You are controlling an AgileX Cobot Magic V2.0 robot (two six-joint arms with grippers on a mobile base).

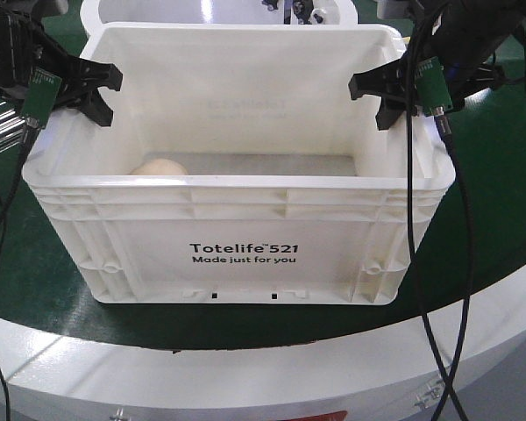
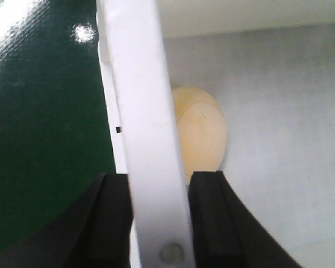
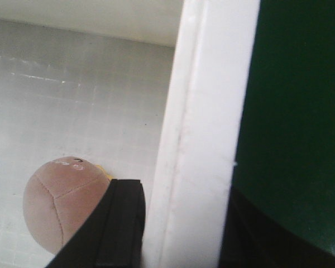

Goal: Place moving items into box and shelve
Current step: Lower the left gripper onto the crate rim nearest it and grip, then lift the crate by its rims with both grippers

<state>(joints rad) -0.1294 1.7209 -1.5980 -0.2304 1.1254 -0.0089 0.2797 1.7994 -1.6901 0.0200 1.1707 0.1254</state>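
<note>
- Cream item [image 1: 158, 167]: inside box [image 1: 245, 254], left end, mostly hidden behind front rim.
- Pinkish-brown item [image 3: 53, 204]: inside, right end, partly behind right gripper [image 1: 368, 101].
- Left gripper [image 1: 108, 96], right gripper: fingers clamp opposite box walls.

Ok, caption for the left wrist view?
Left gripper, jaws clamped across the crate wall, cream bun inside beside it.

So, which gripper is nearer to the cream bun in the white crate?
Left. The left gripper grips the left rim of the crate, with the cream bun just below it by that wall. The right gripper holds the opposite rim, far from it.
</note>
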